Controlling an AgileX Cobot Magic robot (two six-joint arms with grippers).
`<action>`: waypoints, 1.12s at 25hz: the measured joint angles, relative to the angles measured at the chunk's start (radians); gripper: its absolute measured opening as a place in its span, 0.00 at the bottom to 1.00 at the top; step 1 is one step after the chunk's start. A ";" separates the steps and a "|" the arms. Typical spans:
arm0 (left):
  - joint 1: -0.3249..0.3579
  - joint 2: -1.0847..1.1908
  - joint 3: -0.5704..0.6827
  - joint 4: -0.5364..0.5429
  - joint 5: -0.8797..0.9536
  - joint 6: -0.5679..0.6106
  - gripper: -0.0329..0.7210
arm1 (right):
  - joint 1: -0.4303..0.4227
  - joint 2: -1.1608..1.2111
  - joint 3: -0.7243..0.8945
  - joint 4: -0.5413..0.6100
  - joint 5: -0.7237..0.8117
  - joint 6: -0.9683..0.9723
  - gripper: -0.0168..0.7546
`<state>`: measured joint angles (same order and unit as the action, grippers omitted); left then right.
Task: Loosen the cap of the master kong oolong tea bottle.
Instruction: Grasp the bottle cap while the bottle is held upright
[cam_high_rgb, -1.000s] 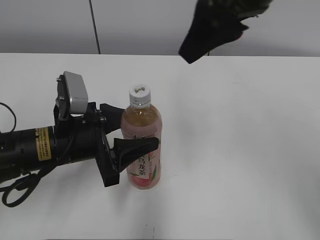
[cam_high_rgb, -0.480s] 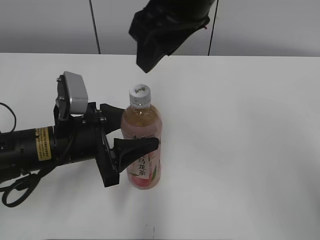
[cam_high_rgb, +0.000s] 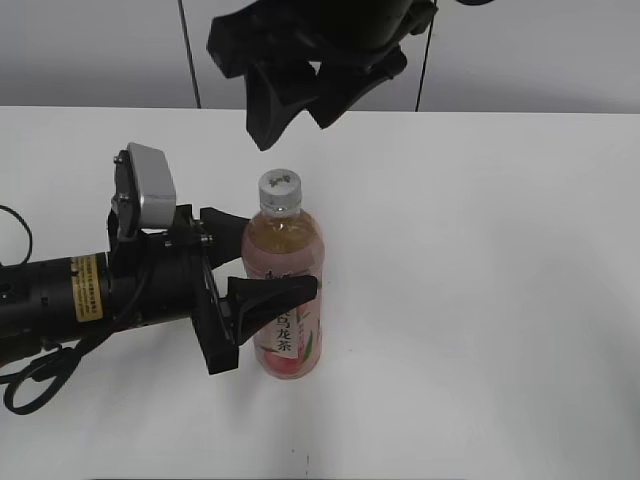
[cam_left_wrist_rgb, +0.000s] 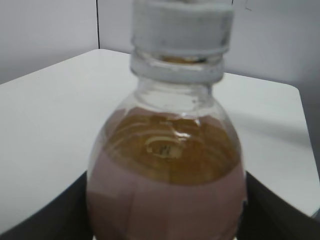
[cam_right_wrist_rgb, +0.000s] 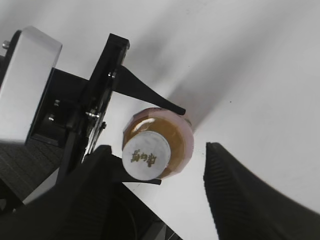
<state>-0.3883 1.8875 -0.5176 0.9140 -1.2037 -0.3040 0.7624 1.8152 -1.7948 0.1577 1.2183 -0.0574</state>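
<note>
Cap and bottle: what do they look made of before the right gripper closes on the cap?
Cap: seemingly white matte plastic with dark print on top; its side is too blurred to judge. Bottle: clear, glossy plastic, since amber tea shows through the shoulder with highlights; a pink label wraps the body, probably a thin film.

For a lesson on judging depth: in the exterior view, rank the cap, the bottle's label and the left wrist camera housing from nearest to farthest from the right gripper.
From the right gripper:
1. cap, just below it.
2. left wrist camera housing, lower left.
3. label, lowest, on the bottle body.
</note>
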 joint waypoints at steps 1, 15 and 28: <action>0.000 0.000 0.000 0.000 0.000 0.000 0.65 | 0.000 0.000 0.000 0.005 0.000 0.004 0.59; 0.000 0.000 0.000 0.000 0.000 0.000 0.65 | 0.000 0.002 0.068 0.069 0.002 -0.014 0.59; 0.000 0.000 0.000 0.001 -0.001 0.000 0.65 | 0.000 0.062 0.065 0.083 0.002 -0.026 0.58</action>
<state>-0.3883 1.8875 -0.5176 0.9152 -1.2046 -0.3040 0.7624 1.8774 -1.7296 0.2409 1.2206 -0.0836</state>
